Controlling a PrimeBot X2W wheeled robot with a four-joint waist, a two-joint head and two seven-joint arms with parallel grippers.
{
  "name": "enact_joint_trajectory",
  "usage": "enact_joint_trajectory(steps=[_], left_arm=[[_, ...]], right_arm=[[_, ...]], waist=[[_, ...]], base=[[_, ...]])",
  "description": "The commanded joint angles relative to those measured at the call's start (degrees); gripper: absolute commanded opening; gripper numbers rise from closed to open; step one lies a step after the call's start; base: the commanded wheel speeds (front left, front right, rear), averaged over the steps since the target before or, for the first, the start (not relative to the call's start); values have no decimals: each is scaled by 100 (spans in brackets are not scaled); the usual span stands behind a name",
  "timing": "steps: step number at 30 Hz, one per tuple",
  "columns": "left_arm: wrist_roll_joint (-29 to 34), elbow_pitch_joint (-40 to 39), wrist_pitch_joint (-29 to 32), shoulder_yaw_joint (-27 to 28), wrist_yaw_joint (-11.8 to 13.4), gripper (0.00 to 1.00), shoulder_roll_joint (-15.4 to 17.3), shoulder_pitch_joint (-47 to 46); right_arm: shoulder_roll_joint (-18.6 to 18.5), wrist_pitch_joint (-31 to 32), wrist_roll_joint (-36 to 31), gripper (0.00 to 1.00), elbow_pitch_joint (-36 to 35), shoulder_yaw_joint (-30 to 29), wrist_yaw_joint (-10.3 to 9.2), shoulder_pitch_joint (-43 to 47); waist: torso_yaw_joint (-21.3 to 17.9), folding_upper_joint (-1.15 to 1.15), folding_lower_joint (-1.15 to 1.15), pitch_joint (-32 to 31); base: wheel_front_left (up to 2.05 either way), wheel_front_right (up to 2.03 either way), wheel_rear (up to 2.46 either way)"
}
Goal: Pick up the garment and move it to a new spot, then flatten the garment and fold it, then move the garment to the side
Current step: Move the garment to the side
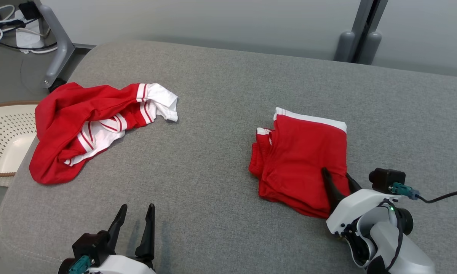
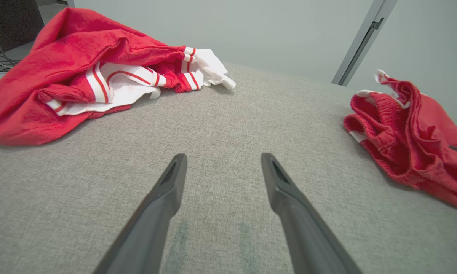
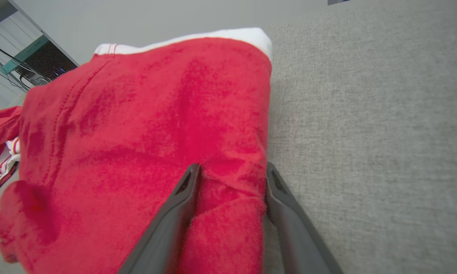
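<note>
Overhead, the folded red shorts point(image 1: 304, 152) lie on the grey cushion point(image 1: 221, 114) right under the right tool point(image 1: 336, 173), whose 2 fingers reach over their near edge. The left tool point(image 1: 137, 207) rests open, well apart, with a crumpled red-and-white shirt point(image 1: 80, 125) ahead of it.

Left wrist: the shorts' stacked layers bulge loosely, a thickness the head view hides.

Right wrist: a ridge of cloth sits between the jaws, which stand apart; whether they pinch it I cannot tell. The cloth is probably soft, light and floppy, so taking every layer at that edge should keep the fold.
</note>
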Motion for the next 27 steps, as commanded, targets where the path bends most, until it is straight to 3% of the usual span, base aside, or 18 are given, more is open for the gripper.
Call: enact_joint_trajectory(steps=[1,7,11,27], left_arm=[[52,-29,-11,-26,-30,100,20,-159],[99,3,-11,-52,-49,100,20,-211],[158,20,-11,-102,-98,100,20,-226],[93,-56,-10,-297,-93,100,25,-335]], right_arm=[[-47,-28,88,0,121,51,0,-88],[-52,-17,194,0,195,98,0,-192],[-53,-17,62,0,16,-9,-1,-141],[-45,-17,-401,0,-338,127,0,337]], waist=[[23,0,0,49],[-96,0,0,69],[-420,0,0,-32],[-3110,0,0,-208]], base=[[0,0,0],[0,0,0],[0,0,0],[0,0,0]])
